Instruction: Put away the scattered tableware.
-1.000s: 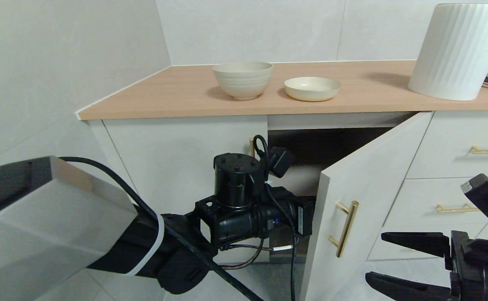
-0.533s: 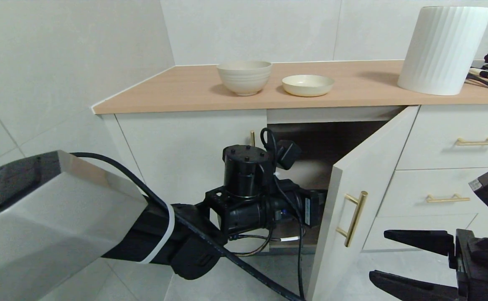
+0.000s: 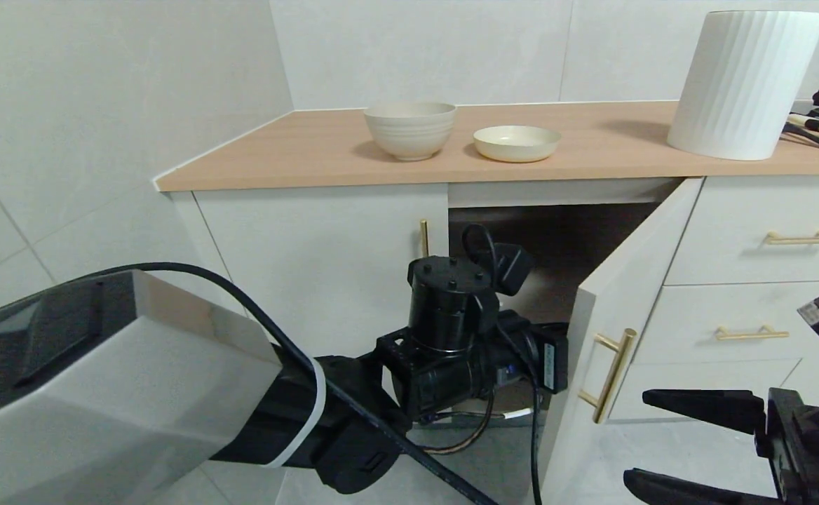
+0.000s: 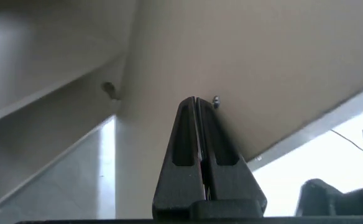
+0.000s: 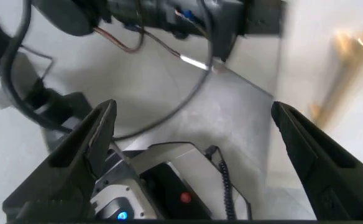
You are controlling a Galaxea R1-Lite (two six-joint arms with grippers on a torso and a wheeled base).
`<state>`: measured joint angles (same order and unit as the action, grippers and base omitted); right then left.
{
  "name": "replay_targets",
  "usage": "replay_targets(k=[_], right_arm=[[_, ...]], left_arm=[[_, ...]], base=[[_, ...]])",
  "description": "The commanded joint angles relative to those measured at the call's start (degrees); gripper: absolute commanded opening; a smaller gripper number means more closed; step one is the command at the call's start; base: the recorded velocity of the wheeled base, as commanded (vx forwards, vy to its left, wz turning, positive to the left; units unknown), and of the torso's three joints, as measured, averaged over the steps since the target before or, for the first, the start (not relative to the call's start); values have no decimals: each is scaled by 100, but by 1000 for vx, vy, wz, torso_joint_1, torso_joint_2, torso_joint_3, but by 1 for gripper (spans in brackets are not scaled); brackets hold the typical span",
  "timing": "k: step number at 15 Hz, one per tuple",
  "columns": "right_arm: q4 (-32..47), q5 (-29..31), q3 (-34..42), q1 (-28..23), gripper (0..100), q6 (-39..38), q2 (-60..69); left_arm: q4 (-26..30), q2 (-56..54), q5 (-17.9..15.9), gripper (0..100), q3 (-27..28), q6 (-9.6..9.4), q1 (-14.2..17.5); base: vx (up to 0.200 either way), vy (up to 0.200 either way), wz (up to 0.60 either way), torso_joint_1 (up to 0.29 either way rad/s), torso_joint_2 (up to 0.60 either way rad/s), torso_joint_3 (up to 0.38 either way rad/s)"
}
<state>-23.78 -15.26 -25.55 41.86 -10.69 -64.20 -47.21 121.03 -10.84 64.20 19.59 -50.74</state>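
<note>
Largely, the door [image 3: 627,280] hides the left hand's fingers, pinched together; right hand [image 3: 635,438] gapes wide.

Soft, even light falls on your worktop [image 3: 297,158]; the ribbed bowl [image 3: 409,130] throws a faint shadow to its left. Inside the open cabinet [image 3: 557,224] it is dark. Your right wrist view is blurred, the brass handle [image 5: 346,68] smeared.

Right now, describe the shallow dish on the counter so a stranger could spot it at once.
Start at the wooden countertop above the open cabinet door. Two cream pieces sit there; the shallow dish is the low, flat one, right of the taller ribbed bowl.
</note>
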Motion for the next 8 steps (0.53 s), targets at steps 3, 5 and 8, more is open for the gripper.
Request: replay_targets(k=[3,5,8], right_arm=[[243,-232,15,771,100,-3,575],[383,-381,-20,762,100,6,663],[383,-337,-99,621,100,6,628]], left_arm=[[28,-730,-358,0,-531,-25,-1000],[-7,-906,-709,0,-698,-43,-894],[-7,-862,-709,0,-768,-52,-270]], base=[[0,0,0,0,0,0],[0,0,0,0,0,0],[0,0,0,0,0,0]])
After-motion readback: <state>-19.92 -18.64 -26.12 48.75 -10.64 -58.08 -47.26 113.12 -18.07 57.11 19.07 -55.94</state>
